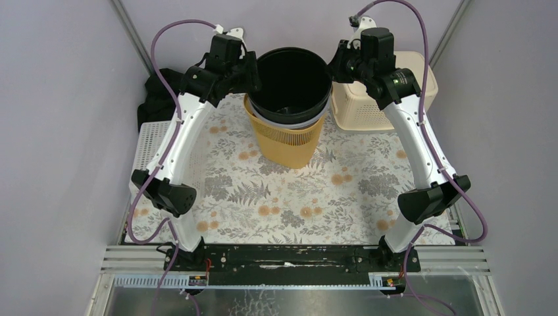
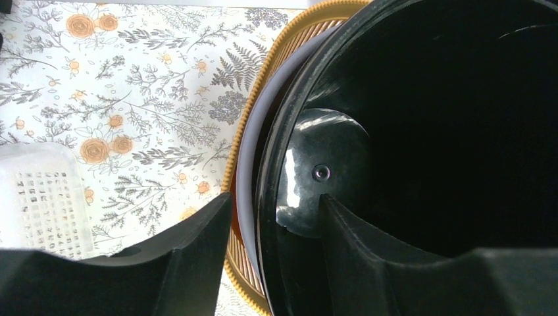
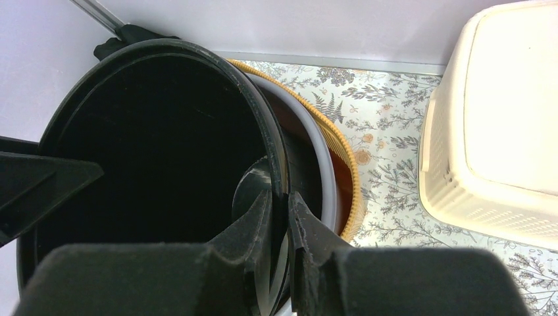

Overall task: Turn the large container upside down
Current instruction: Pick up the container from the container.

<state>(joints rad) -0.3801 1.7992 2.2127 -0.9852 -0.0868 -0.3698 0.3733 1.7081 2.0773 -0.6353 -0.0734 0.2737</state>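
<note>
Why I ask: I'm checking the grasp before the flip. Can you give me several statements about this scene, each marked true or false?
1. The black round plastic container sits nested in a yellow slatted basket. True.
2. The right fingers pinch the black container's rim. True.
3. The cream perforated plastic box stands left of the container. False: it stands to its right, by the right arm.
4. The container is already upside down. False: its opening faces up.
5. The left fingers straddle the container's rim, one inside and one outside. True.
</note>
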